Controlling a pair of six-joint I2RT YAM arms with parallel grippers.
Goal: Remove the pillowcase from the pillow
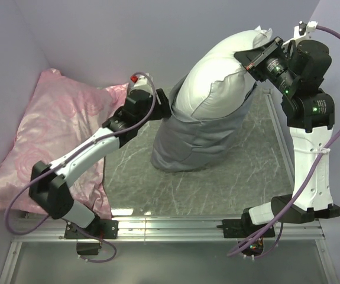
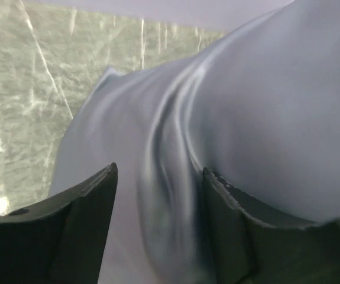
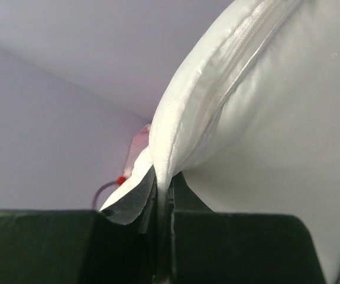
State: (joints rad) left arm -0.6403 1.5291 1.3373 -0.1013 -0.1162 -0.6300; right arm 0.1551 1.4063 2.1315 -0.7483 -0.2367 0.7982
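The white pillow stands upright in the top external view, its upper half bare. The grey pillowcase is bunched around its lower half on the marbled mat. My right gripper is shut on the pillow's top seam edge and holds it up. My left gripper is at the pillowcase's upper left side. Its jaws stand apart, with a fold of grey fabric bulging between the fingers.
A shiny pink rose-patterned pillow lies at the left against the wall. The grey marbled mat spreads in front of and right of the pillow. Lilac walls close the back and left. A metal rail runs along the near edge.
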